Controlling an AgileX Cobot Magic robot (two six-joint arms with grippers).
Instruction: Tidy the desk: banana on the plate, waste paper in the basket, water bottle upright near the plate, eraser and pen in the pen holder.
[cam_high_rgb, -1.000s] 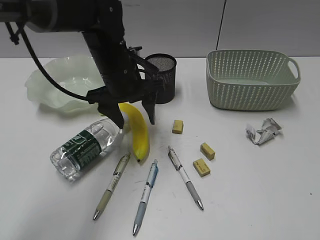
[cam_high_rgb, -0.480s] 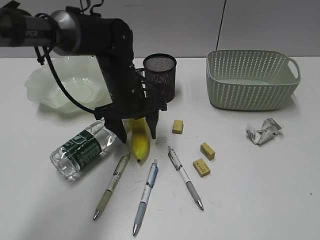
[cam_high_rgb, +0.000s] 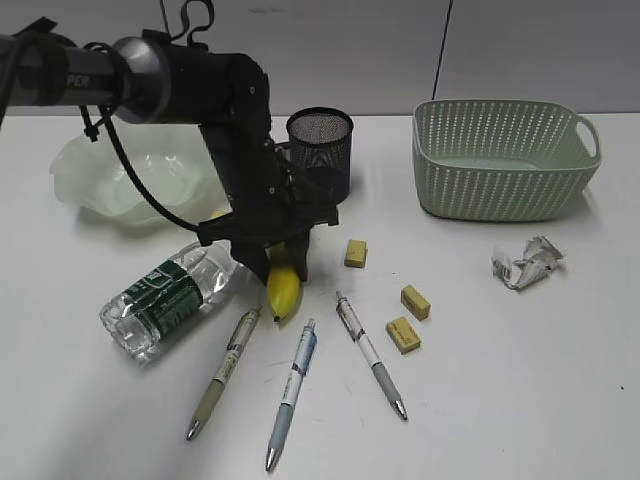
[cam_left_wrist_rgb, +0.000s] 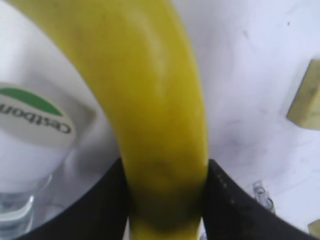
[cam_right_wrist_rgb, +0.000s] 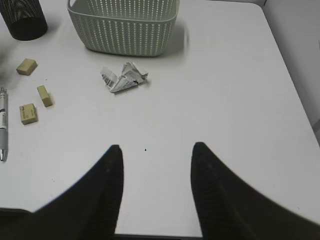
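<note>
Banana (cam_high_rgb: 283, 283), curved and yellow, lies on the white counter (cam_high_rgb: 520, 400) at centre left, gripped between the black fingers of the left tool (cam_high_rgb: 270, 262) but not yet lifted. Nothing is tidied: the frosted pale green ruffled plate (cam_high_rgb: 110, 180) at far left sits empty, the clear water bottle (cam_high_rgb: 170, 295) with a dark green label lies on its side, and the crumpled white waste paper (cam_high_rgb: 527, 262) rests near the sage-green lattice basket (cam_high_rgb: 505, 157). Three tan erasers (cam_high_rgb: 403, 310) and three pens (cam_high_rgb: 295, 375) lie outside the black mesh pen holder (cam_high_rgb: 322, 155). Right tool (cam_right_wrist_rgb: 155, 165) hovers wide and empty.

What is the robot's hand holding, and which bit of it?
The left hand grips the banana near its lower end, fingers on both sides. The right hand holds nothing.
</note>
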